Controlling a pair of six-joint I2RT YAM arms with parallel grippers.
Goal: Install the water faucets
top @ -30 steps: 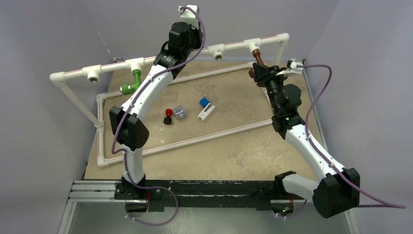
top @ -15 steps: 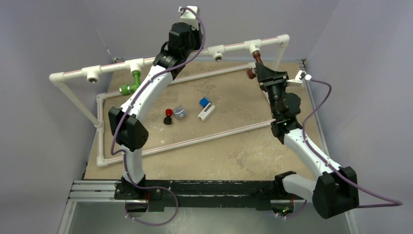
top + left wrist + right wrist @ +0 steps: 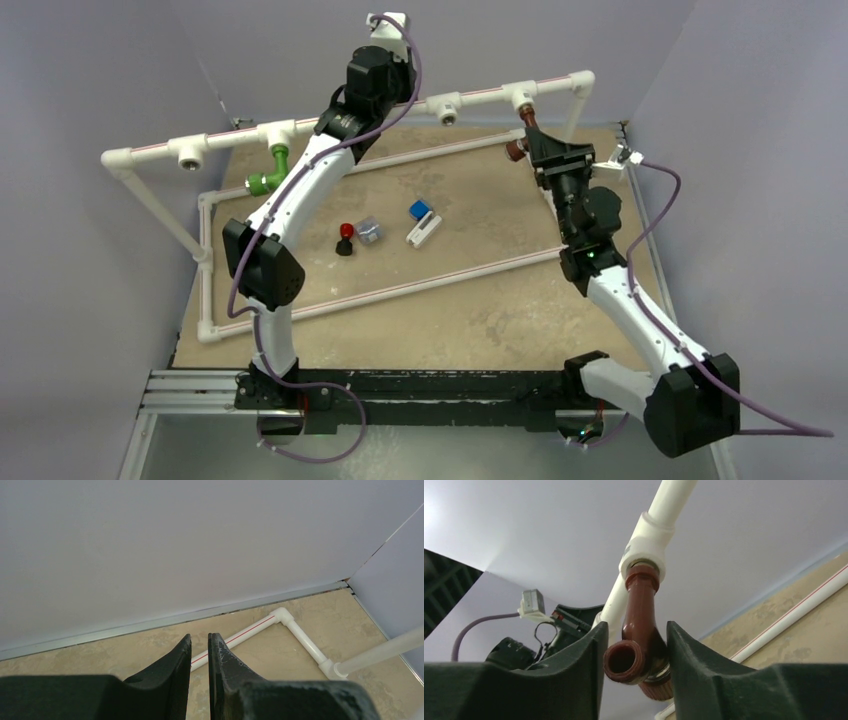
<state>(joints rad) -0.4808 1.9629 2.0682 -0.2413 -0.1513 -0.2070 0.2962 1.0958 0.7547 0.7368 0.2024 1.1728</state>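
Since a second ago the right arm has swung its wrist round at the far right tee, its jaws (image 3: pixel 636 652) opening around the reddish-brown bent plastic faucet (image 3: pixel 638 630), whose neck sits in the white plastic tee socket (image 3: pixel 646 547) of the raised pipe rail. Farther left, the bright green bent plastic faucet (image 3: pixel 270 170) already hangs from its own tee above the tan bench (image 3: pixel 470 300), so only this last seating looks left. Beyond, the left arm's jaws (image 3: pixel 199 652) hover almost together, holding nothing.

Lab test cell, blank walls (image 3: pixel 120 60), pipe frame (image 3: pixel 150 150)
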